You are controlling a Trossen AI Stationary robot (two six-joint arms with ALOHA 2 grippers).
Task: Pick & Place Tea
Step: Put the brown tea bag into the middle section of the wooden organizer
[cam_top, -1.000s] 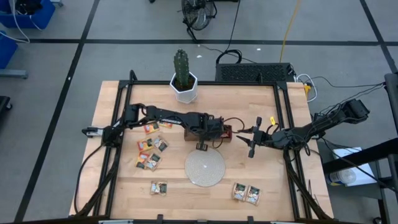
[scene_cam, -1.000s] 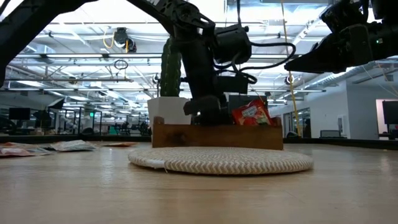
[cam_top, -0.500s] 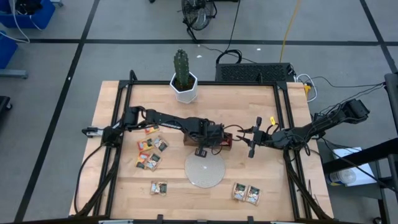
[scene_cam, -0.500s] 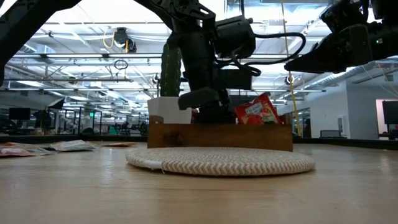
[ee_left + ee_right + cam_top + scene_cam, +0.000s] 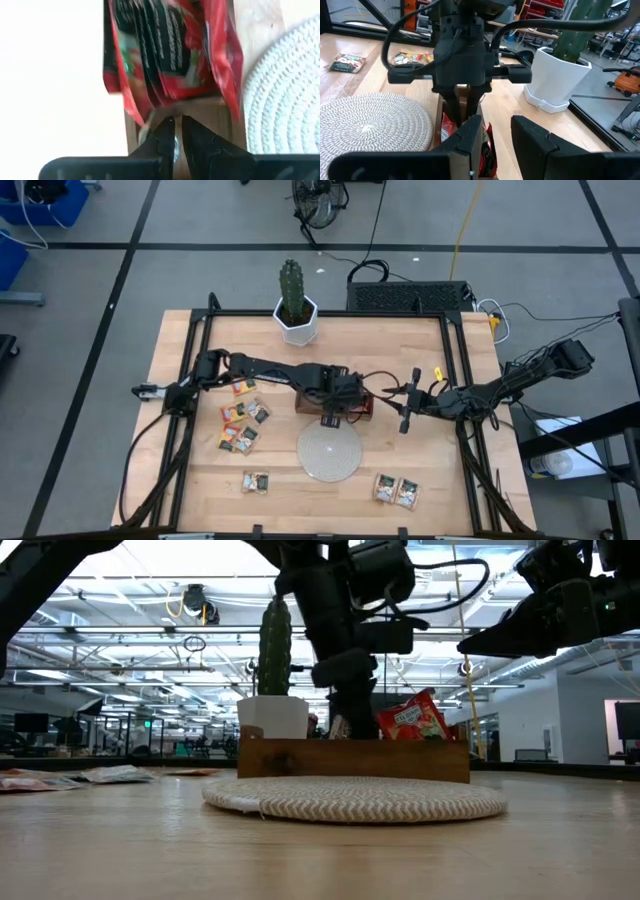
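Red tea sachets (image 5: pixel 364 402) stand upright in the right compartment of the brown wooden tray (image 5: pixel 350 758), leaning against each other, as in the low view (image 5: pixel 410 718) and the left wrist view (image 5: pixel 170 55). My left gripper (image 5: pixel 331 418) hangs just above the tray, fingers pointing down. They are shut in the left wrist view (image 5: pixel 177 127), beside the red sachets, with nothing between them. My right gripper (image 5: pixel 405 406) hovers open to the right of the tray, level and facing it (image 5: pixel 495 135). More sachets (image 5: pixel 243 412) lie flat on the table to the left.
The round woven disc (image 5: pixel 329 450) lies just in front of the tray. Loose sachets lie near the front edge (image 5: pixel 256 480) and at front right (image 5: pixel 396 489). A cactus in a white pot (image 5: pixel 296 320) stands behind the tray at the far edge.
My left gripper has risen out of the tray, where it stood low a second ago, and now hangs above it. The tray slid a little toward the near edge early on, and the red sachets in it shifted with it.
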